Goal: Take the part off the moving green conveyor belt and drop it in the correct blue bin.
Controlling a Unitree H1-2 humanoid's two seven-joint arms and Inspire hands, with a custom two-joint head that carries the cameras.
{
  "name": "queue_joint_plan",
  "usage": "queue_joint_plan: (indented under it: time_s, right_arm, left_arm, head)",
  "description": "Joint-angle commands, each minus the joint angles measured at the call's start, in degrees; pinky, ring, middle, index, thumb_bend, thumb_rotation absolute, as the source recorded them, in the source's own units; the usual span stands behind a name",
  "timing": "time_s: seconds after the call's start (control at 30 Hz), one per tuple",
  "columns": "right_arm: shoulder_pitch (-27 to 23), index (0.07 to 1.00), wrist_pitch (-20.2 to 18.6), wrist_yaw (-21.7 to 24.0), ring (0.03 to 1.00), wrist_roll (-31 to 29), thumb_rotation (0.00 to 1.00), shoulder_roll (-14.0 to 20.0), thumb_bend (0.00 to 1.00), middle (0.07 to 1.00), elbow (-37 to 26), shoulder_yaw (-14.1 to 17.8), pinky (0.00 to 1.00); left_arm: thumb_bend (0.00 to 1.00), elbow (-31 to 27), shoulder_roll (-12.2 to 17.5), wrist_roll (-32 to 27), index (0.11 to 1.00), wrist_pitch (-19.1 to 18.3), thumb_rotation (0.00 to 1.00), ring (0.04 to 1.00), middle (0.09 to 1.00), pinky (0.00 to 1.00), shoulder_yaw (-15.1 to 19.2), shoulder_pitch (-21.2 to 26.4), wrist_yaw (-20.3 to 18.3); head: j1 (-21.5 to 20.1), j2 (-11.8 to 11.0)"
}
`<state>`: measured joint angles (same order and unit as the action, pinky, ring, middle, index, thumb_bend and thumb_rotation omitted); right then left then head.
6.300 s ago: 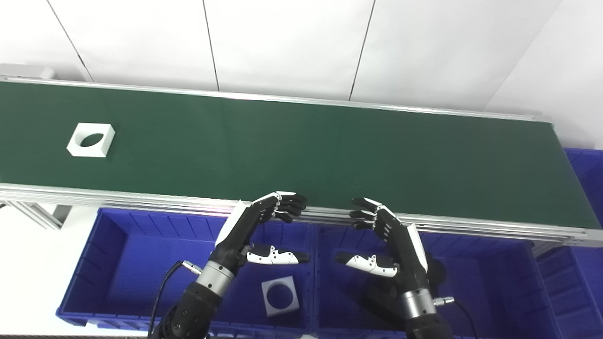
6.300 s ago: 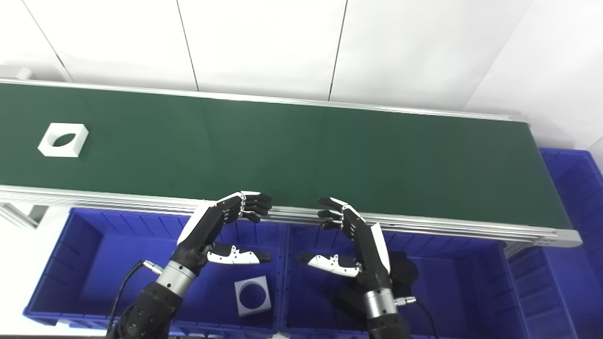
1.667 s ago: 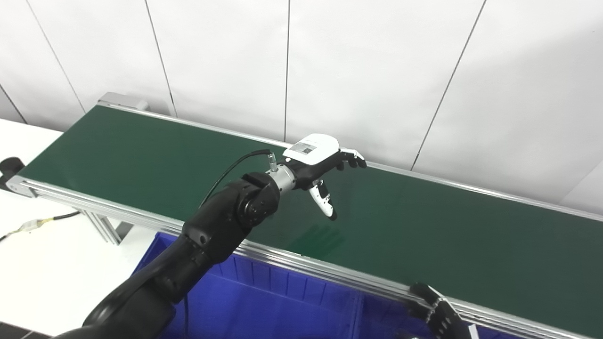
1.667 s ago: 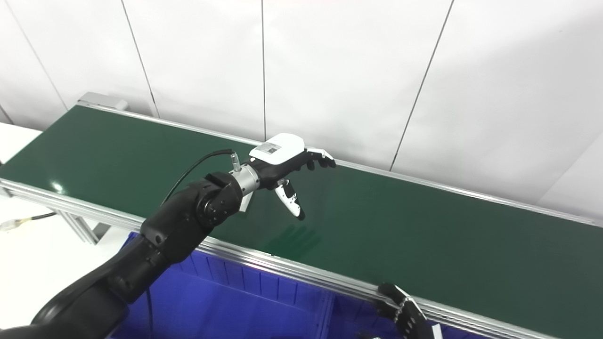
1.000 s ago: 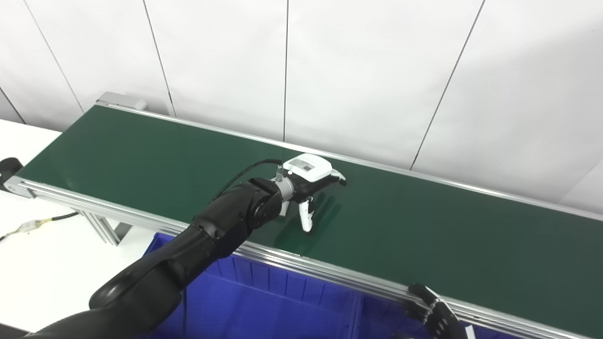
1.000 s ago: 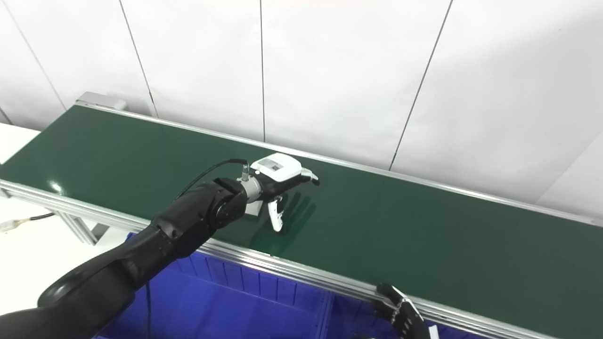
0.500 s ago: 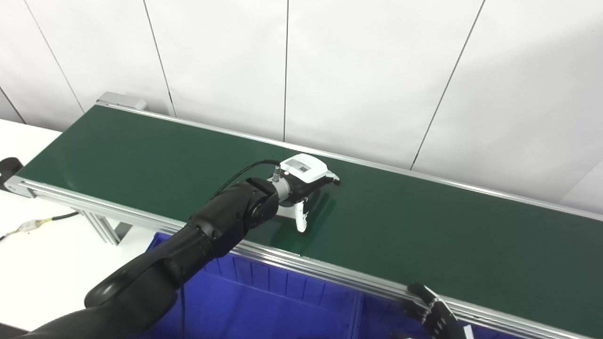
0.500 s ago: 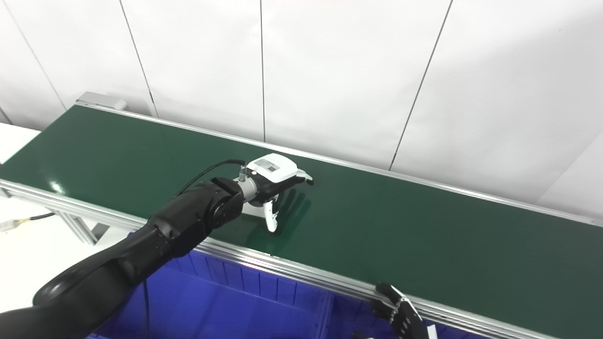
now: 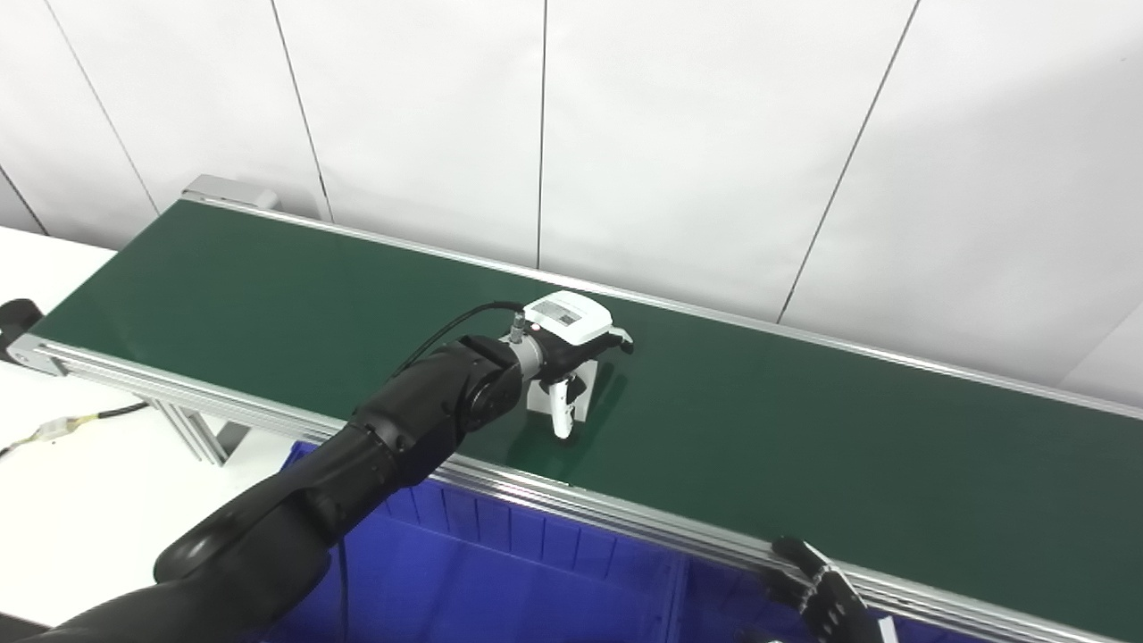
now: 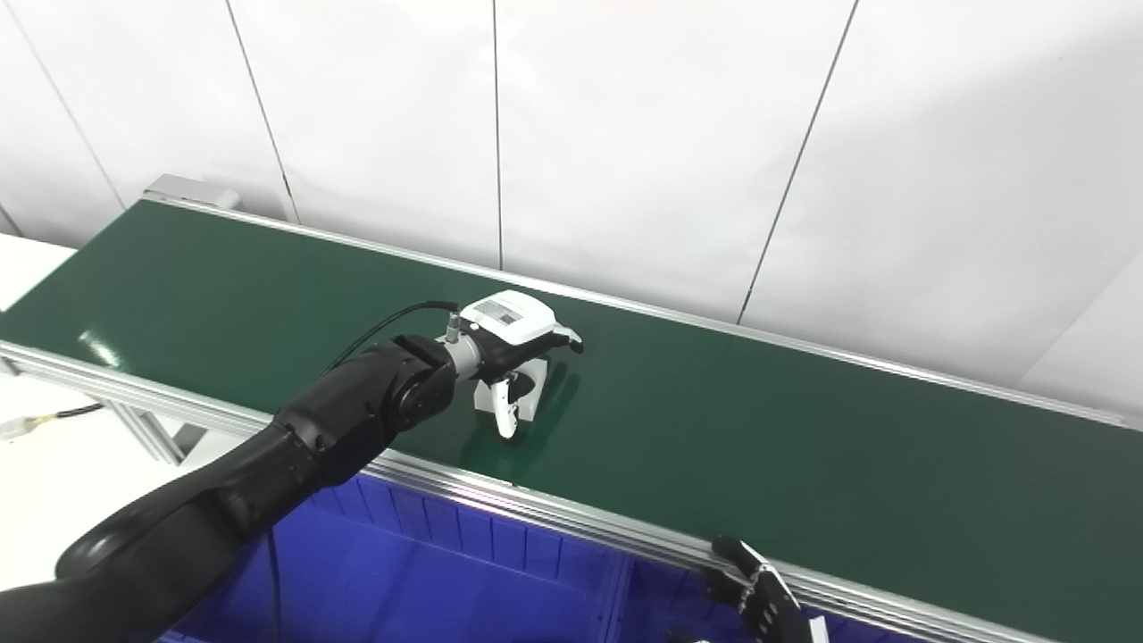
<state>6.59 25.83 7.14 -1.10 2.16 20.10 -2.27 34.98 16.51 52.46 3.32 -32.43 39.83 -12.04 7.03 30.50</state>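
Note:
A white square part (image 9: 539,399) with a round hole lies on the green conveyor belt (image 9: 804,446), about midway between its rails. My left hand (image 9: 576,332) hovers right over it, palm down and open. Its fingers (image 9: 618,338) reach past the part's far side and its thumb (image 9: 560,415) hangs down against the near side. Most of the part is hidden under the hand; I cannot tell whether the fingers touch it. Only the fingertips of my right hand (image 10: 757,594) show at the bottom edge, spread by the belt's front rail.
Blue bins (image 9: 554,580) stand below the belt's front rail (image 9: 643,527). A white panelled wall runs behind the belt. Left of the belt's end is a white surface with a cable (image 9: 62,427).
Since 6.3 s ago the camera has swung left and my left arm has reached onto the belt. Over the last second the hand dropped and drew back left while the part slid under it.

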Motion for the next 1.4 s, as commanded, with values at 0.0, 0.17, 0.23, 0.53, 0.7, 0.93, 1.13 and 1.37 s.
queue_joint_plan:
  time_s: [0.0,0.17,0.23,0.53,0.7,0.93,1.13,1.37]
  right_arm:
    - [-0.11,0.766,1.09,0.6,0.761,0.25,0.22,-0.52,0.79,0.832,-1.35,-0.48,0.67]
    - [0.0,0.77,1.09,0.2,0.758,0.63,0.24,-0.36,0.79,0.835,-1.49,-0.78,0.67]
    - [-0.02,0.77,1.09,0.38,0.757,0.43,0.23,-0.4,0.78,0.835,-1.5,-0.78,0.67]
    - [-0.13,0.77,1.09,-0.44,0.75,0.96,0.23,-0.4,0.78,0.831,-1.63,-1.07,0.66]
    - [-0.23,0.774,1.09,-0.28,0.755,0.67,0.24,-0.3,0.78,0.833,-1.51,-1.06,0.67]
    - [-0.32,0.774,1.09,-0.04,0.756,0.45,0.23,-0.33,0.78,0.834,-1.5,-1.04,0.68]
    - [-0.54,0.772,1.09,0.26,0.756,-0.01,0.22,-0.53,0.78,0.831,-1.17,-0.79,0.67]
    - [-1.33,0.77,1.09,1.23,0.753,-0.76,0.24,-0.33,0.79,0.828,-0.59,0.03,0.67]
  left_arm:
    - [0.98,-0.02,0.43,-0.03,0.805,0.05,0.06,0.797,0.83,0.71,0.41,2.59,2.25]
    - [0.85,0.68,0.21,-0.5,0.704,0.69,0.0,0.584,0.673,0.45,0.8,2.43,4.6]
    - [0.81,0.36,0.38,-0.92,0.68,0.99,0.0,0.547,0.638,0.44,0.79,2.58,4.18]
    - [0.5,0.81,0.76,-0.41,0.536,3.24,0.0,0.41,0.495,0.4,0.16,3.51,5.16]
    - [0.49,0.5,0.64,0.15,0.552,2.96,0.0,0.393,0.482,0.37,0.01,3.65,5.83]
    - [0.5,-1.4,0.67,-0.63,0.512,2.26,0.0,0.412,0.51,0.34,0.66,3.77,4.01]
    - [0.5,-8.32,0.91,-2.85,0.496,-0.35,0.0,0.41,0.52,0.3,2.62,3.43,-1.71]
    - [0.5,-23.17,0.55,-5.68,0.495,-7.48,0.0,0.411,0.511,0.28,5.05,1.41,-12.46]
  head:
    - [0.04,0.08]
    - [0.0,0.26]
    - [-0.06,0.28]
    - [-0.22,0.35]
    - [-0.27,0.38]
    - [-0.07,0.47]
    - [0.61,0.74]
    - [1.99,1.3]
